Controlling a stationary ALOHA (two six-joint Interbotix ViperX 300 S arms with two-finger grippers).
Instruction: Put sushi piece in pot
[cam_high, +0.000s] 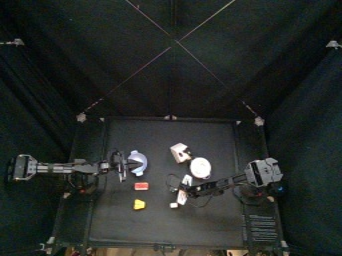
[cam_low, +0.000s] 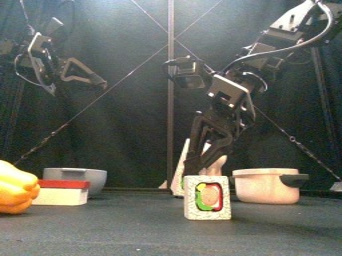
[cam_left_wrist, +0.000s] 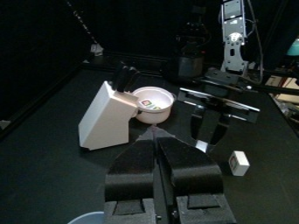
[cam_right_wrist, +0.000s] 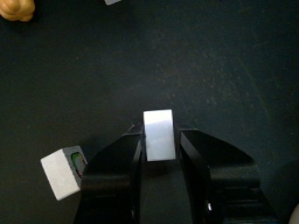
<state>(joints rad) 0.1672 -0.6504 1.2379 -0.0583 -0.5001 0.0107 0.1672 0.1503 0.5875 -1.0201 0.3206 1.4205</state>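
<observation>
A robot test pen in a lab, not a home or kitchen.

I work at a small black worktop (cam_high: 160, 215) closed in by black curtains (cam_high: 54, 70), with thin crossed cables across the back. My two black arms (cam_high: 60, 168) are fixed at opposite sides. Past the worktop, my left wrist view shows stands and equipment (cam_left_wrist: 233, 35) in a room. On the worktop lie toy-like props: a small white pot (cam_left_wrist: 155, 102), coloured blocks (cam_high: 140, 185).
</observation>
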